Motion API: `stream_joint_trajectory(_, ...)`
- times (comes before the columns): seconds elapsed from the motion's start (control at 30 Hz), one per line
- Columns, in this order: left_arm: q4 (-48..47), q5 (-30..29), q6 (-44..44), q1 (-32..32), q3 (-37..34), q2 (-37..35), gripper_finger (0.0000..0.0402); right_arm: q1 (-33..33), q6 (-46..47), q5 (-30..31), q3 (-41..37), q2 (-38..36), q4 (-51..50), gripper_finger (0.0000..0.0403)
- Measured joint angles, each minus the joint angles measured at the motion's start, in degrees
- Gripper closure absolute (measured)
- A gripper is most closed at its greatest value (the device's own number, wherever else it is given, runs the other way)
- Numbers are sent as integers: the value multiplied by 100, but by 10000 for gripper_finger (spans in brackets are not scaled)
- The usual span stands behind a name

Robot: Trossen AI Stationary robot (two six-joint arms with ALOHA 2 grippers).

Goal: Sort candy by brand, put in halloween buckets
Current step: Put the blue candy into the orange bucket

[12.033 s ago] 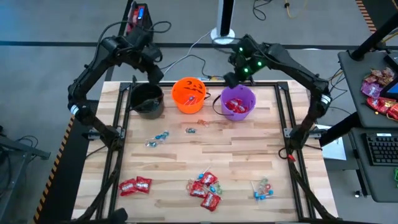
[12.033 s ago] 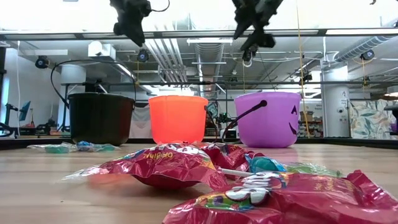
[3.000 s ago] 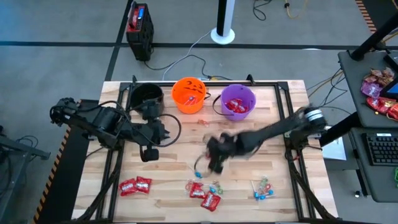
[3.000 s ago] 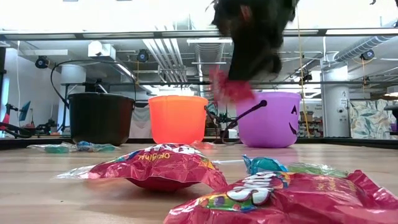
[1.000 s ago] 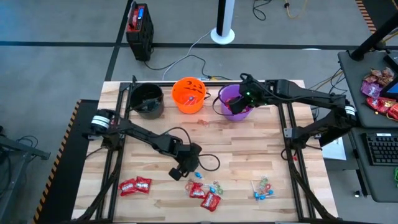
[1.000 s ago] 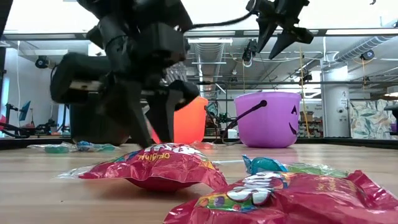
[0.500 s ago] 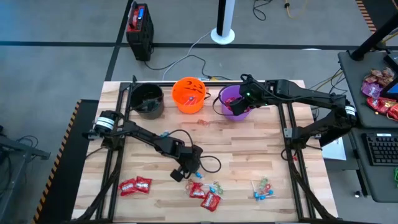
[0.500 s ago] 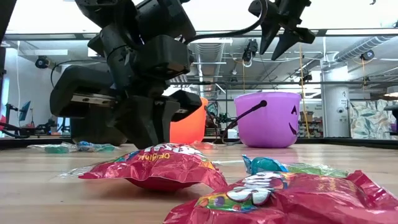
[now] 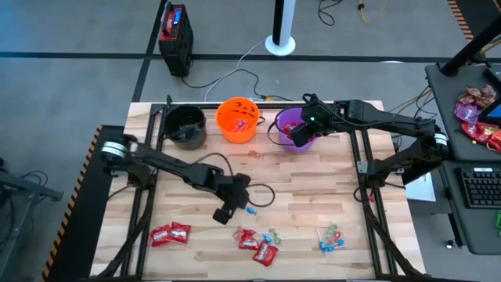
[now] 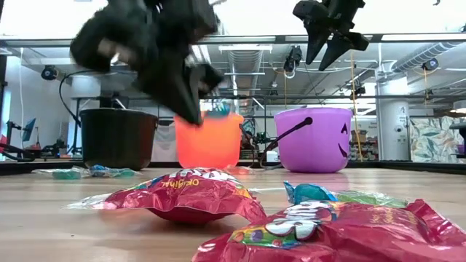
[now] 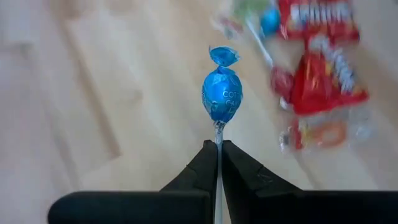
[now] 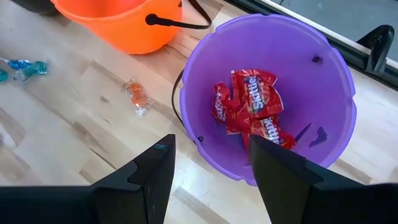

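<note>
your purple bucket (image 12: 323, 118) is sitting at the table's (image 9: 313, 196) back edge under the right gripper (image 12: 208, 165), whose fingers are gaping open. your left gripper (image 11: 217, 152) is pinching a blue lollipop (image 11: 221, 94) above mid-table.

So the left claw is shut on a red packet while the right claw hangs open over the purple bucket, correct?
Not quite: the left claw is shut on the stick of a blue lollipop, as the left wrist view shows. The right claw does hang open over the purple bucket.
</note>
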Motion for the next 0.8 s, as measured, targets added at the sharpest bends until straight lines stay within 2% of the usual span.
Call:
stream_joint_trajectory(0.2,-771,-1413,-1114,461,510,-1416,401,0,0,4,0,0,-17,206)
stream_joint_trajectory(0.3,-1033,-1912,-1234,1164,887,-1848,401,0,25,4,0,0,-9,206)
stream_joint_trajectory(0.4,-1196,-1905,-1241,2234,1380,-1906,401,0,33,7,0,0,42,206)
stream_joint_trajectory(0.5,-1732,-1598,-1503,3262,1980,-1581,401,0,49,5,0,0,36,206)
stream_joint_trajectory(0.6,-2705,-1250,-1821,3869,2700,-1014,402,1,109,4,0,0,30,206)
stream_joint_trajectory(0.7,-3843,-1055,-1935,4029,3561,-407,402,2,118,2,0,0,24,206)
stream_joint_trajectory(0.8,-4873,-1185,-1870,4017,4372,221,402,2,118,1,0,0,23,206)
